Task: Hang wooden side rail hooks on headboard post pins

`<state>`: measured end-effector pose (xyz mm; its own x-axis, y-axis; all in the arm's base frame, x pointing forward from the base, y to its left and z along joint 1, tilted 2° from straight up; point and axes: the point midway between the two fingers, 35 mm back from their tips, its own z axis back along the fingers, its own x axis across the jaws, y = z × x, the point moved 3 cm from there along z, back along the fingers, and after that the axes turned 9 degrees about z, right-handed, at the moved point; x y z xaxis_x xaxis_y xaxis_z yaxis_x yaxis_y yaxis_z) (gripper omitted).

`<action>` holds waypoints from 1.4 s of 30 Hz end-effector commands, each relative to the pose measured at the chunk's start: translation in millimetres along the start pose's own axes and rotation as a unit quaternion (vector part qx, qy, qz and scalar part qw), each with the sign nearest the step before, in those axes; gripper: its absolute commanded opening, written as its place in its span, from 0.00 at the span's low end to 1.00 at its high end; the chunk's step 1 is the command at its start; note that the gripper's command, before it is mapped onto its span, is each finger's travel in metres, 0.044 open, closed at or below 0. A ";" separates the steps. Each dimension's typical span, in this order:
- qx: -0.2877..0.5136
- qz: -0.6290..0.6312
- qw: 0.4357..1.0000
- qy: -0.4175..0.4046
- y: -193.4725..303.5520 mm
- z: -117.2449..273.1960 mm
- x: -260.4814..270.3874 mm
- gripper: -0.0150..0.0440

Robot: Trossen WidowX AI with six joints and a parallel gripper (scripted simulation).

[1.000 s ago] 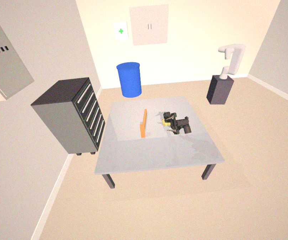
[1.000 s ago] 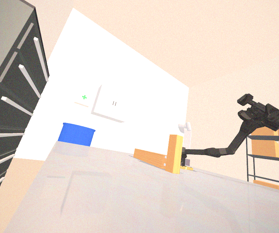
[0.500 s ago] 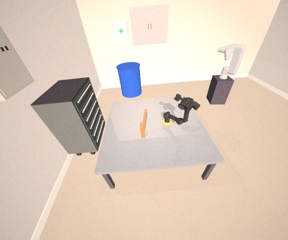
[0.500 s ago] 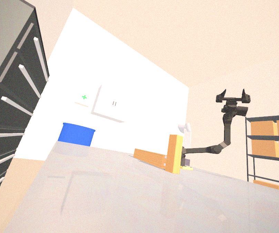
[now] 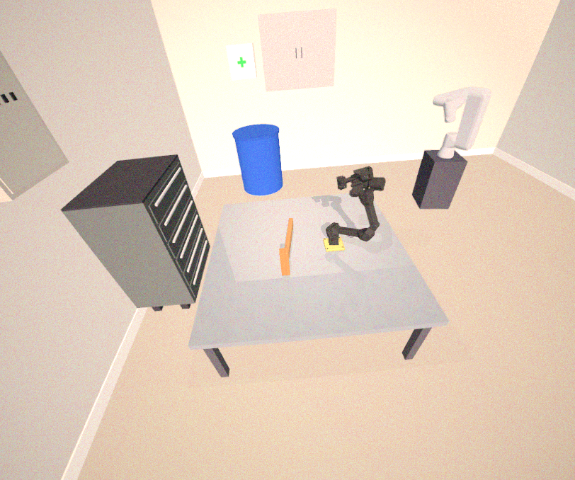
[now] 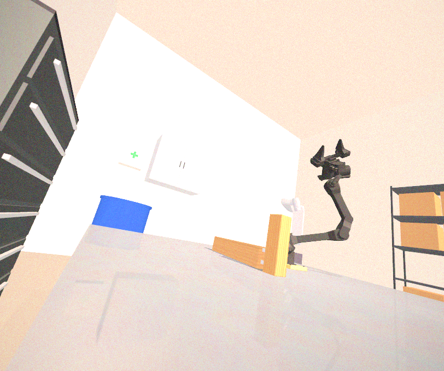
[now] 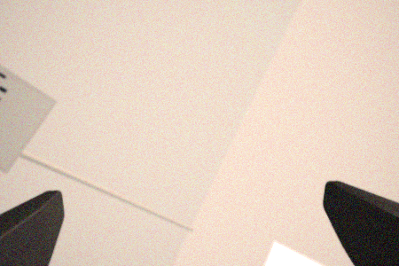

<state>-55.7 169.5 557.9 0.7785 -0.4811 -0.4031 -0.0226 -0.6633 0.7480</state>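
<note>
The wooden side rail (image 5: 289, 232) (image 6: 236, 249) stands on its long edge, with its near end close to the upright headboard post (image 5: 285, 263) (image 6: 276, 245). Its far end appears to rest on the table. Two pale metal pieces (image 6: 262, 262) show in the narrow gap between rail end and post in the exterior view. The slot and pins are hidden, so hook seating cannot be told. My gripper (image 6: 331, 143) (image 7: 195, 189) is open and empty, raised high and well away from rail and post. The wrist view shows only walls between the wide fingers.
The grey table (image 5: 319, 309) (image 6: 166, 311) carries the arm's yellow base plate (image 5: 333, 244) (image 6: 297, 267), to the right of the rail. A drawer cabinet (image 5: 143, 227) stands left of the table. A blue barrel (image 5: 259, 160) stands behind it.
</note>
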 end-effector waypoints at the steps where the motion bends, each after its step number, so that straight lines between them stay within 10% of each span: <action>1: 0.017 -0.129 0.991 0.000 26.7 3.5 46.1 1.00; 22: 0.036 -0.624 0.777 -0.074 -12.3 -3.6 253.2 1.00; 42: 0.041 -0.862 0.392 -0.318 -246.1 47.9 365.6 1.00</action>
<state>208.5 119.2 242.3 -0.5648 0.6968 -0.4421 0.2784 -0.3434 -0.8970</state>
